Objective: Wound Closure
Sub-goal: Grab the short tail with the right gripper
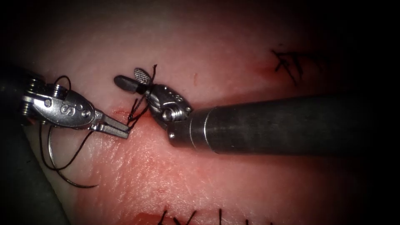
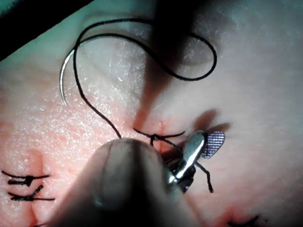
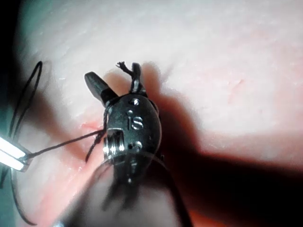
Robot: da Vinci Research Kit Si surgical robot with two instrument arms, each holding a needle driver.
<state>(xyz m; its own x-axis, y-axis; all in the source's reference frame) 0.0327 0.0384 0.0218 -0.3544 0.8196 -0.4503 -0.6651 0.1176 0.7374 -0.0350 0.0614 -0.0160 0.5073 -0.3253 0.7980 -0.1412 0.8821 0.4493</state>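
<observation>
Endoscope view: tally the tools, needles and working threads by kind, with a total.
Tools: 2; left tool shut on the thread, right tool open, holding nothing.
Needles: 1; the needle lies free on the tissue, left of the cut.
Threads: 1.
Total: 4.

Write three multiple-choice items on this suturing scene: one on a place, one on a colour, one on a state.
1. Where is the curved silver needle?
A. gripped in a tool's jaws
B. lying free on the pale pork tissue, left of the cut
C. driven into the tissue

2. What colour is the thin thread?
A. white
B. blue
C. black

3. The right end effector is:
A. open
B. shut on the needle
C. shut on tissue

B: the needle lies loose and neither tool holds it.
C: the strands are dark.
A: its jaws are spread and grip nothing, while the left end effector is shut on the thread.
</observation>
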